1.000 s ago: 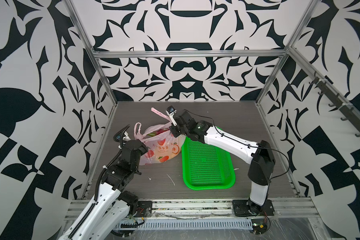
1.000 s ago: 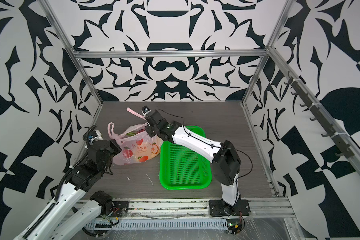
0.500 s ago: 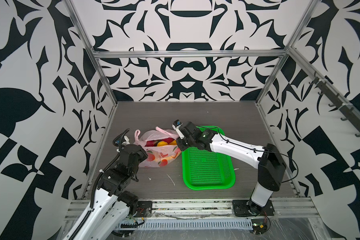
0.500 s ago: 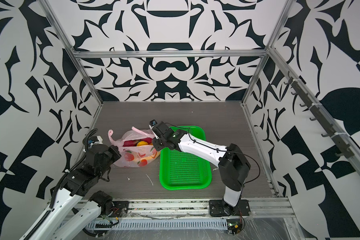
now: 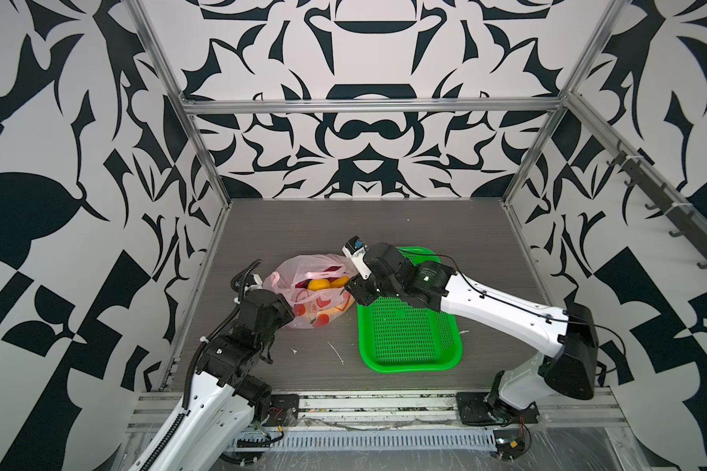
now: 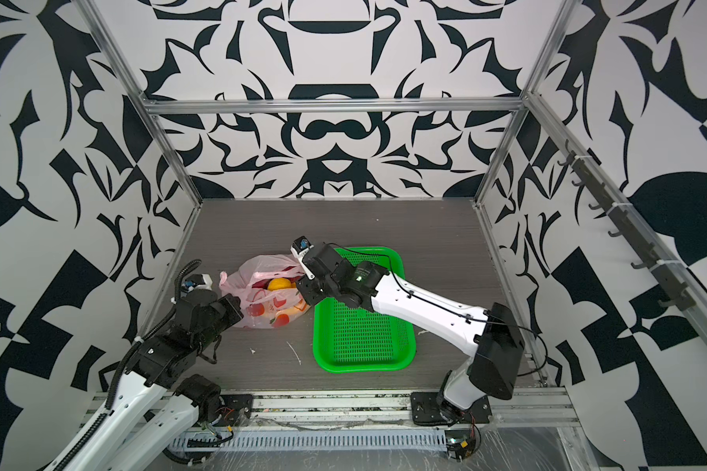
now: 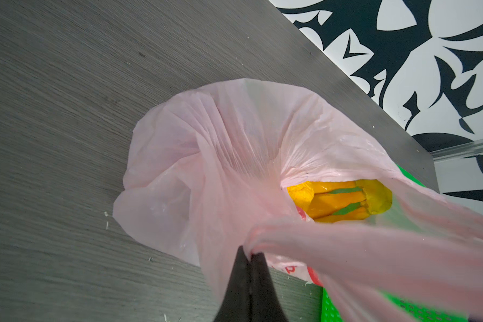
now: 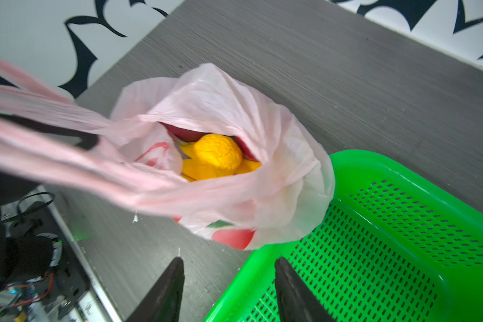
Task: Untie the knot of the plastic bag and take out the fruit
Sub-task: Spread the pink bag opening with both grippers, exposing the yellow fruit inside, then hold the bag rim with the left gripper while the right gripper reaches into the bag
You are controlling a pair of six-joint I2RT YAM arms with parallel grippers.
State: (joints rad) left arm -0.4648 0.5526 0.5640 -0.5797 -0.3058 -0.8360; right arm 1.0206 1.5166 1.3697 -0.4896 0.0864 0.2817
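The pale-pink plastic bag (image 5: 303,269) (image 6: 262,271) lies on the table with its mouth gaping open. The knot shows in no view. Inside the bag I see fruit: a round yellow fruit (image 8: 216,154) (image 5: 318,284), a banana bunch (image 7: 338,200) and a bit of magenta dragon fruit (image 8: 184,133). My left gripper (image 7: 250,253) (image 5: 272,306) is shut on one handle loop (image 7: 346,251), which stretches taut from the bag's near left side. My right gripper (image 8: 229,264) (image 5: 356,291) hangs open and empty just right of the bag, over the basket's edge.
A green perforated basket (image 5: 409,363) (image 6: 360,365) (image 8: 402,172) sits right of the bag and touches it. Small white scraps (image 5: 335,350) lie on the table in front. The cage walls stand close on the left and at the back.
My right gripper let go of the raised handle, opened and moved level to beside the bag. The bag slumped and its mouth fell open. My left gripper stayed shut on its handle.
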